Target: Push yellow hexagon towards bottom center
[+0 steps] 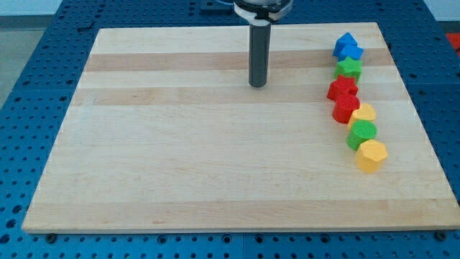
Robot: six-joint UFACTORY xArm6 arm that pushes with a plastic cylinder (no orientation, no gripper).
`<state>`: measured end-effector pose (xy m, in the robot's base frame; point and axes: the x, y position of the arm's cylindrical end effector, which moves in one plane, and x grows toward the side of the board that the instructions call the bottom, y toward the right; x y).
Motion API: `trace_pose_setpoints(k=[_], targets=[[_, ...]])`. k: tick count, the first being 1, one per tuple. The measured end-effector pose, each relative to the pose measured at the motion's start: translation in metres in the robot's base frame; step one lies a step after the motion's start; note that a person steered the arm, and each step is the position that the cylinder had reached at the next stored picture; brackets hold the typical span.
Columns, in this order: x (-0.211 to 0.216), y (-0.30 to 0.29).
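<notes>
The yellow hexagon point(371, 155) lies at the view's right, at the lower end of a column of blocks. My tip point(258, 85) rests on the board near the view's top centre, far to the left of and above the hexagon. It touches no block. Above the hexagon, the column holds a green block point(362, 132), a second yellow block point(364, 113), two red blocks point(345, 108) point(342, 89), a green block point(349, 68) and two blue blocks point(347, 47).
The wooden board point(215, 158) sits on a blue perforated table point(29, 86). The column of blocks runs close to the board's right edge.
</notes>
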<state>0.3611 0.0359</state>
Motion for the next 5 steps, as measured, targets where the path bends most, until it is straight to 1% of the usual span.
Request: trace_pose_setpoints(k=[1,2,3,4,5], targets=[[0.043,0.005],[0.046,0.005],[0.054,-0.006],[0.1,-0.028],[0.107,-0.035]])
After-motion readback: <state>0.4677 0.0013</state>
